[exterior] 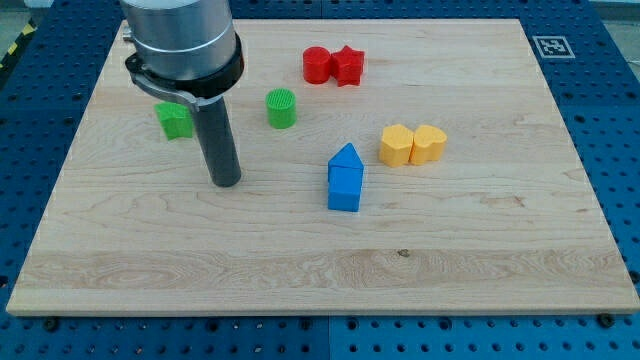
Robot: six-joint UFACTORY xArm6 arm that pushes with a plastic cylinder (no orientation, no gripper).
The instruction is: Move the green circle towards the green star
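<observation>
We are looking down on a wooden board (pixel 480 250) lying on a blue pegboard table (pixel 610 120), and our arm (pixel 182 40) is entering from the view's top left, its upper part cut off by the frame edge. We carry no jaws at all, only a straight dark rod, so there is nothing to open or close and nothing is being held. The rod is ending at my tip (pixel 226 184), which is resting on bare wood left of the board's centre. The arm's wide grey housing is covering the board's top-left area, and its black collar is overlapping the upper edge of the green star (pixel 175 120), so that block's outline is hard to read; we are taking it as the star from its notched sides. The green circle (pixel 282 108) is standing in full view, up and to the view's right of my tip and clearly apart from it, with the rod's shaft rising between the two green blocks. The star is sitting up and to the view's left of my tip, also not touching it. Farther toward the view's top, a red circle (pixel 316 64) and a red star (pixel 348 66) are touching each other. Right of centre, two yellow blocks (pixel 412 145) are sitting pressed together, their exact shapes unclear. Near the middle, two blue blocks (pixel 346 178) are touching, one pointed like a little house and one a cube.
</observation>
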